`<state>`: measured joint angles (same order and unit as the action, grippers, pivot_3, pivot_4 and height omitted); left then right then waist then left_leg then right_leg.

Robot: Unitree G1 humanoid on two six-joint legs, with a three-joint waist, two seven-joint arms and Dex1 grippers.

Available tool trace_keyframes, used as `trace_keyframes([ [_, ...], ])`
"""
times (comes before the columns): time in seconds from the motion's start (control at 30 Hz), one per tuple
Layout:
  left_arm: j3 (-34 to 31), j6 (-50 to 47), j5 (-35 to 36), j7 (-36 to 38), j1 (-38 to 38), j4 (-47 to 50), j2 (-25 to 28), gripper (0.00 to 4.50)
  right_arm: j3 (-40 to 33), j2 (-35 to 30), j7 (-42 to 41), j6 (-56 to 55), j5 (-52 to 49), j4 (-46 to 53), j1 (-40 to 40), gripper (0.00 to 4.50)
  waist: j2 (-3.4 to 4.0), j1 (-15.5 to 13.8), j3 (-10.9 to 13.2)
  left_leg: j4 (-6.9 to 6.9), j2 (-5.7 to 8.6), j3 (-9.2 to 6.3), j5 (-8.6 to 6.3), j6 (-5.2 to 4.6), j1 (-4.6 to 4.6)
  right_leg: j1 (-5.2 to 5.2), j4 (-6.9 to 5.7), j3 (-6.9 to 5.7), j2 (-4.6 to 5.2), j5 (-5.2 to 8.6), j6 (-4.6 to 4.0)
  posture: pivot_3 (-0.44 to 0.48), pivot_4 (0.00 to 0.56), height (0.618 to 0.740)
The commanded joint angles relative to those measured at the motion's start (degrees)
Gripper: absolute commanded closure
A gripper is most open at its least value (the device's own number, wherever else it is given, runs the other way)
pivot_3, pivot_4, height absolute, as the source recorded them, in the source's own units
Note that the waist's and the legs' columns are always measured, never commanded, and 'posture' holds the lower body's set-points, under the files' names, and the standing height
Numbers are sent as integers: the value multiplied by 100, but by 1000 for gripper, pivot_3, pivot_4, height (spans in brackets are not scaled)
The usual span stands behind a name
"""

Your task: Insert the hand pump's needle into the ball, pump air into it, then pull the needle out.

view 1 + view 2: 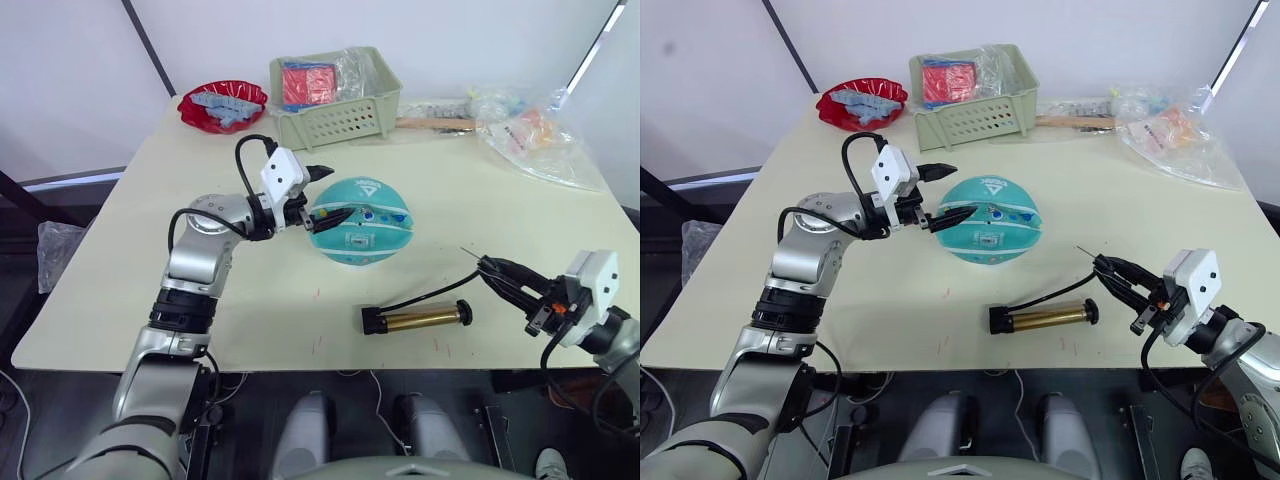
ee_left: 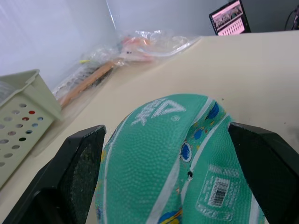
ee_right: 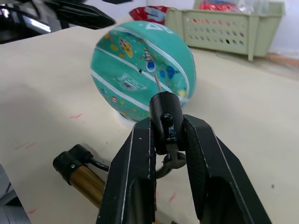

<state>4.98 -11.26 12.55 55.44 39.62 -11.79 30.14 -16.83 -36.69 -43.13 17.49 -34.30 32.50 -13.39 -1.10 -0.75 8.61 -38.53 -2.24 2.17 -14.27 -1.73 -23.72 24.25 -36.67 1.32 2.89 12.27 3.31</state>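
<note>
Beige table, green basket holding red packet, left hand spread, right hand pinching needle

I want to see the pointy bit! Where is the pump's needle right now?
The needle sticks out of the black fitting that the right gripper pinches on the robot's right, above the table, pointing toward the ball but not touching it.

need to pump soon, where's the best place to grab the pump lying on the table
Grip the gold barrel of the pump at its middle, coming from above with jaws across its width. It lies flat and free on the table, a slim cylinder; the black ends are bulkier, and the hose leaves one end toward the right gripper.
</note>
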Motion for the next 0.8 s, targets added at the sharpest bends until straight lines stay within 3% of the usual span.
trace_keyframes([
  [0.03,16,179,-101,252,313,-271,156,72,-58,-38,-120,-269,141,137,-35,4145,0,0,0,0,0,0,0,0,0,0,0,0,0,0,0,0,150,738],
  [0.27,290,494,-448,852,1012,-1559,209,72,-24,69,-78,-323,166,185,19,4145,-6,-7,4,-1,0,0,0,0,-1,0,0,-2,0,4,-4,0,150,738],
  [0.6,420,1091,-793,1086,1792,-3146,-199,72,-29,175,-112,-440,189,323,-105,4145,-17,-2,10,-1,0,0,0,0,-2,0,0,-2,0,-2,1,0,150,738],
  [0.7,389,1203,-850,1074,1885,-3499,-341,878,-35,189,-99,-457,208,362,-141,4145,-18,-2,10,-1,0,0,0,0,-2,0,0,-2,0,-14,-5,0,150,738],
  [0.8,280,1243,-773,1050,1908,-3647,-433,2282,-46,198,-98,-461,202,397,-168,4145,-17,-2,10,-1,0,0,0,0,-2,0,-1,-2,0,-14,-3,0,150,738],
])
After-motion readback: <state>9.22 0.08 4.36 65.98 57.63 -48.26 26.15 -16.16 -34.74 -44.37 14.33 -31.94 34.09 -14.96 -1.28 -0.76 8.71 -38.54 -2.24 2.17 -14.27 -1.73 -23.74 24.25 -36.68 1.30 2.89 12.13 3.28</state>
